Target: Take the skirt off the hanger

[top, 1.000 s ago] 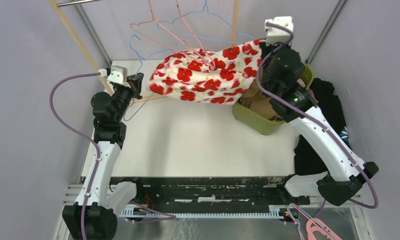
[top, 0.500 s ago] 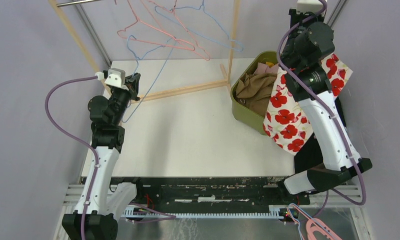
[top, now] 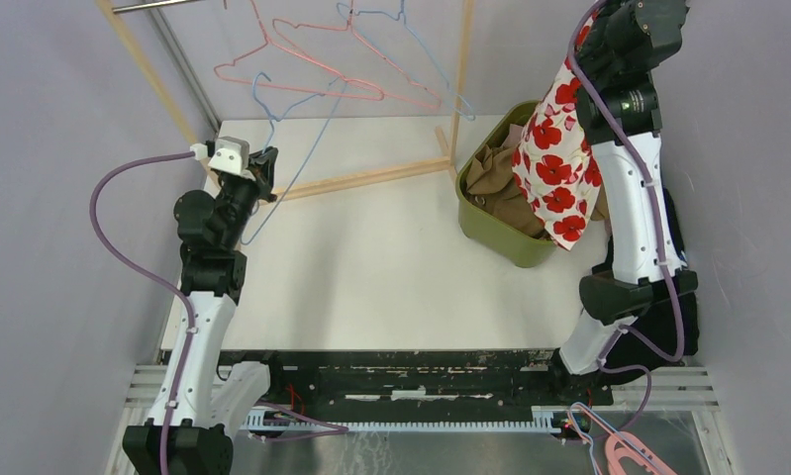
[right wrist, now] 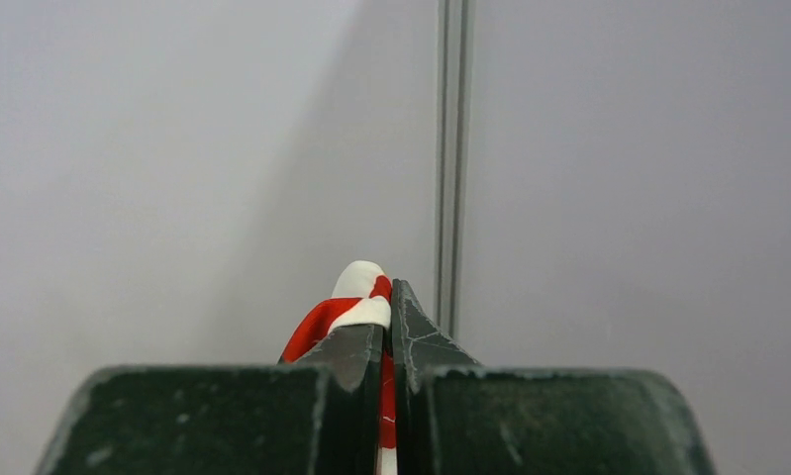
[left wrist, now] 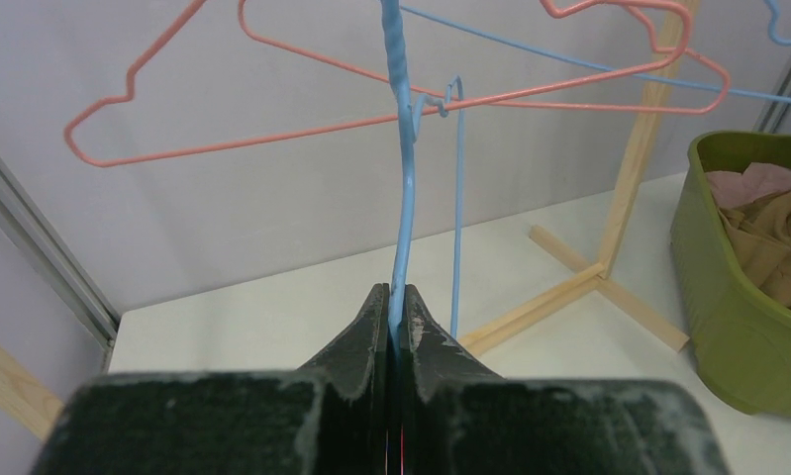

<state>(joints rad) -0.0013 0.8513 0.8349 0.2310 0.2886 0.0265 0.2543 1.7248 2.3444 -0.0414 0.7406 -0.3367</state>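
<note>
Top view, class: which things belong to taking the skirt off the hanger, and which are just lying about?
Belong: skirt, blue hanger, left fingers pinching it, right fingers pinching the skirt.
Lying about: pink hanger, wooden rack, green bin, brown clothes inside it.

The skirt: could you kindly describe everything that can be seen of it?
The skirt is thin white fabric printed with red flowers. It hangs limp and bunched from the right gripper, which is shut on a pinch of its edge, high at the far right. Its lower end dangles over the green bin; whether the two touch cannot be told.
</note>
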